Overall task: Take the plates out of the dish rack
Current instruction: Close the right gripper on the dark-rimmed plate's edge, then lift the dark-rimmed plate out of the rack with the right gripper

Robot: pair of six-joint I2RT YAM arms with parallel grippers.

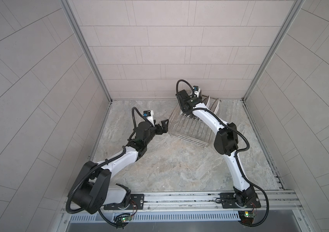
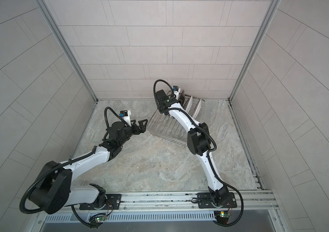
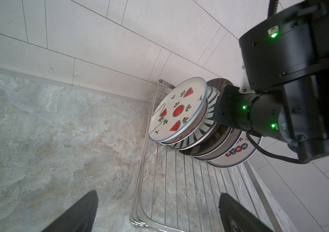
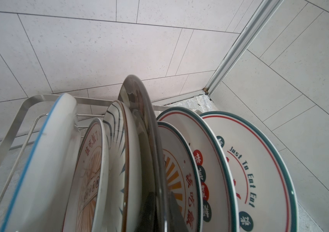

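Pale tiled walls (image 1: 159, 50) close in 3 sides of a grey, marbled table (image 1: 169, 170). The wire rack (image 1: 191, 130) sits askew on the table, its far end close to the back wall. The plates (image 3: 179, 108) stand on edge, packed together in the rack's far end; 7 can be counted in the right wrist view.

The right end effector (image 4: 162, 213) hangs over the rack's far end. It is clamped on the rim of the dark plate (image 4: 145, 124), 1 finger on each face. The left end effector (image 1: 162, 127) hovers just beside the rack's left side, fingers wide apart and holding nothing.

In both top views the right arm covers its own end effector and most of the plates, so only a few rims show beside it. In the left wrist view that arm's wrist hides the middle of the row. The right wrist view cuts off the plates' lower halves, and the fingers there are dark and blurred.
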